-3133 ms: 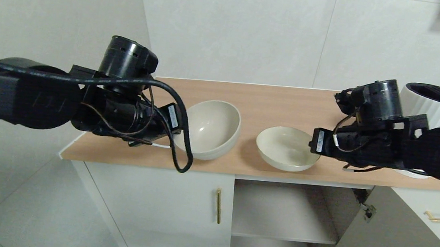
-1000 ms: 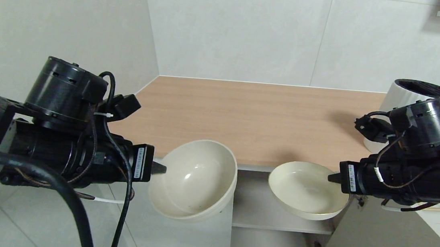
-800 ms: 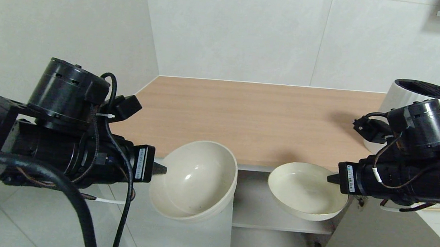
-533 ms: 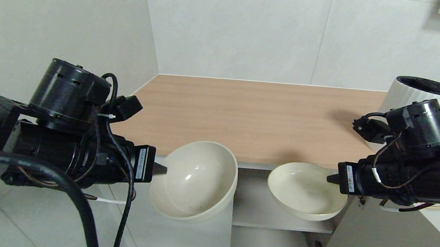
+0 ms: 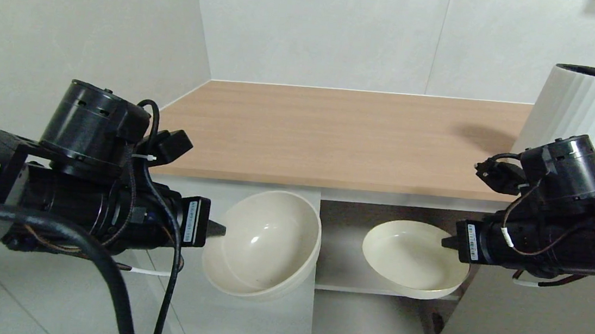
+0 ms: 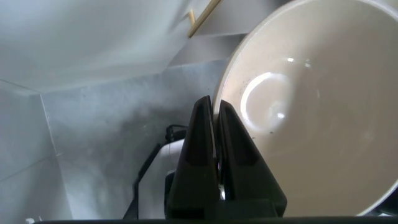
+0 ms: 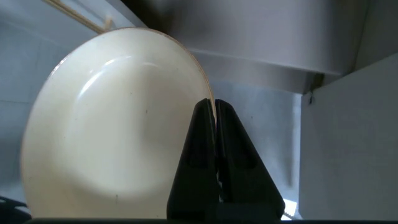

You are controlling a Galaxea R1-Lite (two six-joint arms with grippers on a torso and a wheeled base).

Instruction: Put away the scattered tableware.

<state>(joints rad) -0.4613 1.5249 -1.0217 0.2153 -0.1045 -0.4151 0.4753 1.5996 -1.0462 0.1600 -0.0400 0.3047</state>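
Note:
My left gripper [image 5: 219,229] [image 6: 216,118] is shut on the rim of a deep cream bowl [image 5: 263,243] [image 6: 311,106], held in the air in front of the closed left cabinet door. My right gripper [image 5: 447,241] [image 7: 214,112] is shut on the rim of a shallower cream bowl [image 5: 411,260] [image 7: 112,118], held in front of the open cabinet compartment [image 5: 343,258]. Both bowls hang below the level of the wooden countertop [image 5: 344,133], their openings facing up.
A white ribbed container [image 5: 590,108] stands on the counter at the right. The right cabinet door [image 5: 533,331] is swung open, with a shelf [image 5: 340,287] inside. The left door [image 5: 261,321] is closed. Tiled walls close off the back and left.
The bowls were lifted off the counter and brought down in front of the cabinet. In the last half second the whole view shifted, so the camera moved; both grips are unchanged.

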